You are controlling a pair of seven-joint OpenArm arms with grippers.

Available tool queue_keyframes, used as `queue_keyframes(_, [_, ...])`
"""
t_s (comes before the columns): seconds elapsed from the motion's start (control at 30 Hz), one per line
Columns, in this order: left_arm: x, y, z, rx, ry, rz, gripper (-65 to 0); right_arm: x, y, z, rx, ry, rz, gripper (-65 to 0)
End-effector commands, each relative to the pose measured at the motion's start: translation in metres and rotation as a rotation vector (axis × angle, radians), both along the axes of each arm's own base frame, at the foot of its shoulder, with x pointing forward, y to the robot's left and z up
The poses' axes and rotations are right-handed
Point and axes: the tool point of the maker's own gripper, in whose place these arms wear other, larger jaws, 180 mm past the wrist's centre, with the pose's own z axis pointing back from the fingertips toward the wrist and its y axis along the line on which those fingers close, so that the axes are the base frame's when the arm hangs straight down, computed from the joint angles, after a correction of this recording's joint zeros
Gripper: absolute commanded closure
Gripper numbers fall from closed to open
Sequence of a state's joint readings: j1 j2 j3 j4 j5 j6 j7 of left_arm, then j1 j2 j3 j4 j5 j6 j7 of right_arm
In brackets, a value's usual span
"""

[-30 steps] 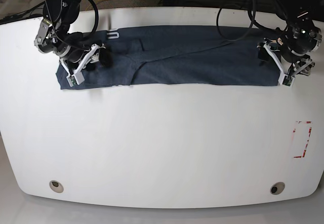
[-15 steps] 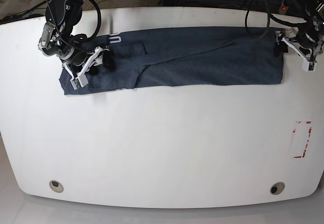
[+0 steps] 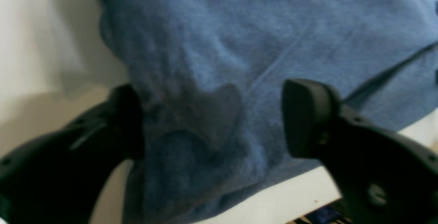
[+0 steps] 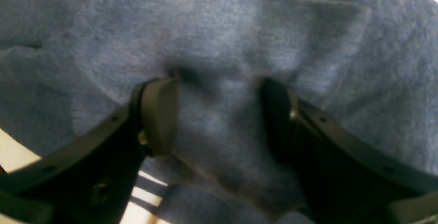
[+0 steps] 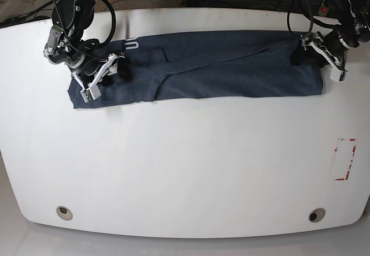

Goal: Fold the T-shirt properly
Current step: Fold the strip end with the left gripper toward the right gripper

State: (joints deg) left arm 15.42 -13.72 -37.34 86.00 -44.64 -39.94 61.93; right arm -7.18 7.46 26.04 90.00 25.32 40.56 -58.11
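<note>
The big white table (image 5: 185,169) holds the T-shirt (image 5: 219,65) — a long dark blue band lying flat near the far edge. Small white letters (image 5: 132,42) show by the collar end. The right gripper (image 5: 103,75) hovers over that end, jaws spread apart with nothing between them. The left gripper (image 5: 324,56) is at the other end — jaws wide apart over the cloth.
</note>
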Motion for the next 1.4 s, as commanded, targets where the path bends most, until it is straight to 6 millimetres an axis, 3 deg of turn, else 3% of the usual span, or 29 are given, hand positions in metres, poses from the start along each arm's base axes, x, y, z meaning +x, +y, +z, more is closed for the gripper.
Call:
queue_keyframes(0.0, [-0.002, 0.006, 0.001, 0.027, 0.014, -0.011, -36.1, -0.011, -0.01, -0.01, -0.062, 0.071, 0.006, -37.9])
queue_keyframes(0.07, [-0.002, 0.005, 0.001, 0.024, 0.012, -0.009, -24.6, -0.012, -0.01, -0.01, -0.062, 0.072, 0.007, -37.9])
queue_keyframes(0.13, [0.0, 0.005, 0.003, 0.023, 0.004, -0.009, -8.6, -0.012, -0.011, -0.01, -0.063, 0.073, 0.007, -37.9])
queue_keyframes(0.2, [0.001, 0.004, 0.004, 0.024, -0.001, -0.011, -2.9, -0.012, -0.011, -0.01, -0.064, 0.074, 0.007, -37.9])
queue_keyframes(0.27, [0.005, 0.003, 0.011, 0.041, -0.02, -0.024, -3.3, -0.012, -0.01, -0.011, -0.063, 0.074, 0.007, -37.9])
queue_keyframes(0.4, [0.017, -0.005, 0.047, 0.14, -0.103, -0.098, -3.6, -0.013, -0.01, -0.011, -0.064, 0.076, 0.007, -37.9])
queue_keyframes(0.6, [0.024, -0.047, 0.087, 0.205, -0.196, -0.199, -4.0, -0.014, -0.011, -0.012, -0.065, 0.078, 0.007, -37.9])
queue_keyframes(0.8, [0.033, -0.123, 0.085, 0.131, -0.219, -0.42, -4.0, -0.014, -0.01, -0.011, -0.063, 0.077, 0.007, -37.9])
queue_keyframes(0.93, [0.044, -0.163, 0.089, 0.021, -0.221, -0.407, -4.2, -0.013, -0.01, -0.011, -0.064, 0.076, 0.007, -37.9])
queue_keyframes(1.27, [0.034, -0.242, 0.07, 0.001, -0.167, -0.543, -4.3, -0.012, -0.01, -0.01, -0.06, 0.072, 0.006, -37.9])
queue_keyframes(1.37, [0.036, -0.258, 0.07, 0.024, -0.173, -0.575, -4.3, -0.011, -0.009, -0.01, -0.057, 0.07, 0.006, -37.9])
